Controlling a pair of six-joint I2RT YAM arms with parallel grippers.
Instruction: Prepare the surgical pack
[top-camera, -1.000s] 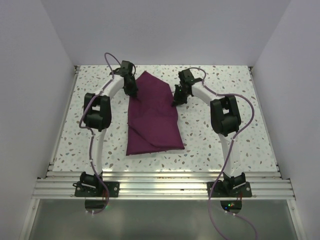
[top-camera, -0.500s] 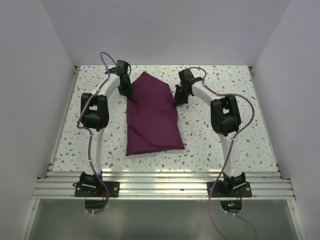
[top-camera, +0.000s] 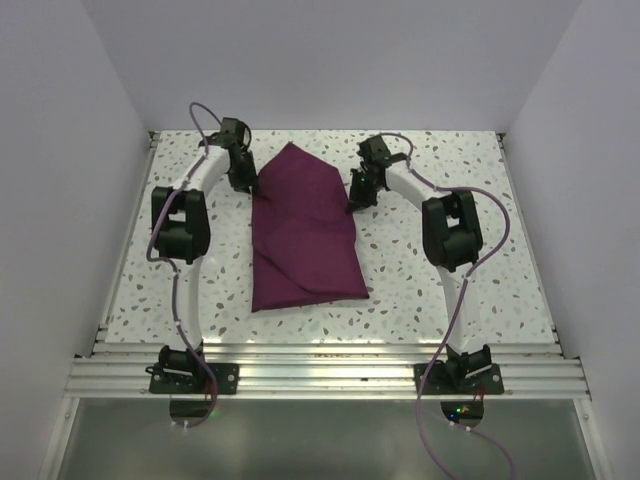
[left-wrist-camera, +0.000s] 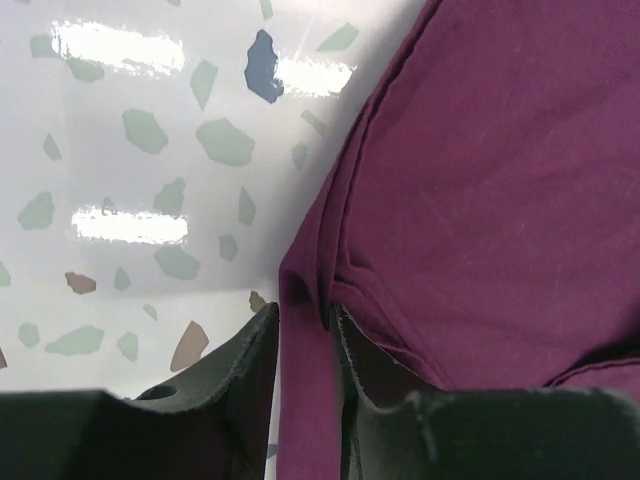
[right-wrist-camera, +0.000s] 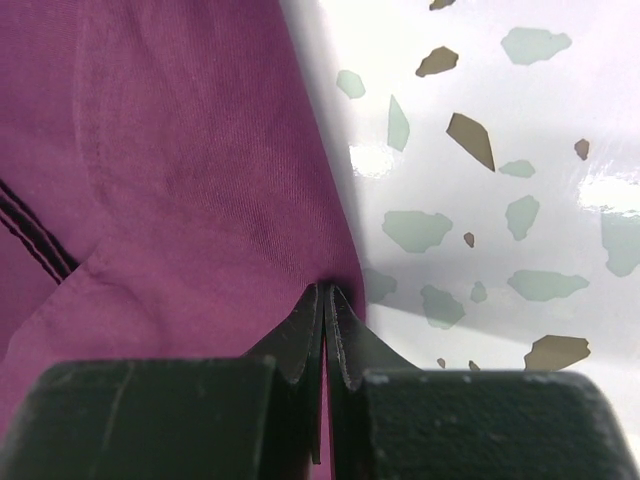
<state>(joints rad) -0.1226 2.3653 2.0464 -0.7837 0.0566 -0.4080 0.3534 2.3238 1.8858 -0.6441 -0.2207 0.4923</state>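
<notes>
The deep-maroon cloth (top-camera: 305, 230) lies as a folded bundle in the middle of the table. No steel tray, instruments or white pads show. My left gripper (top-camera: 251, 186) is at the cloth's far left edge. In the left wrist view it (left-wrist-camera: 305, 318) is opening at a fold of the cloth's edge (left-wrist-camera: 480, 180). My right gripper (top-camera: 352, 205) is at the cloth's far right edge. In the right wrist view it (right-wrist-camera: 326, 292) is pinched shut on the thin edge of the cloth (right-wrist-camera: 180, 160).
The speckled white table top (top-camera: 450, 290) is walled on the left, right and back. An aluminium rail (top-camera: 320, 375) runs along the near edge. Purple cables loop off both arms.
My left arm has moved slightly left, taking the cloth's left edge with it. The right arm has stayed put.
</notes>
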